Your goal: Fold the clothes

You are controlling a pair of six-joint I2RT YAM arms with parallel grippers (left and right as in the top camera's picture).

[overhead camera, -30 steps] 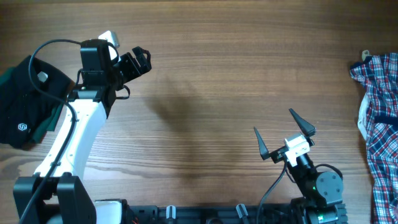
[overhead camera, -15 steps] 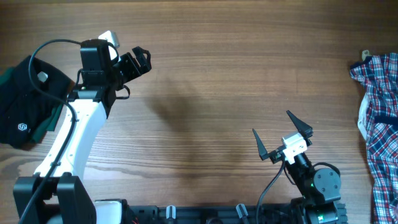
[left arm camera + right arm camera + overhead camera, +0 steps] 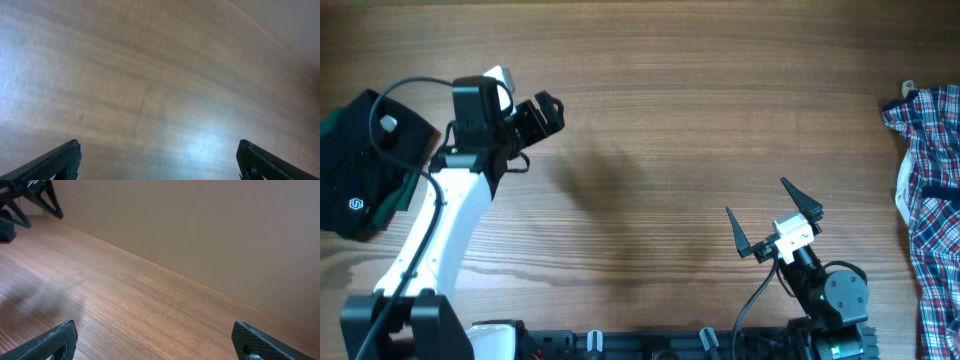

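The black shirt (image 3: 360, 165) lies folded at the table's far left edge, with its white chest logo and white neck label showing. It rests on a dark green garment (image 3: 408, 193). My left gripper (image 3: 548, 108) is open and empty, to the right of the shirt and apart from it. The left wrist view (image 3: 160, 162) shows only blurred bare wood between its fingers. My right gripper (image 3: 775, 222) is open and empty near the front edge. The right wrist view (image 3: 160, 342) shows bare wood between its fingers and the left gripper (image 3: 30, 200) far off.
A red-white-blue plaid shirt (image 3: 930, 190) lies crumpled at the right edge of the wooden table (image 3: 680, 120). The left arm's white link (image 3: 440, 230) and black cable run between the shirt and the front edge.
My left arm and gripper have shifted slightly down and to the right. My right gripper has barely moved. The shirts lie as before.
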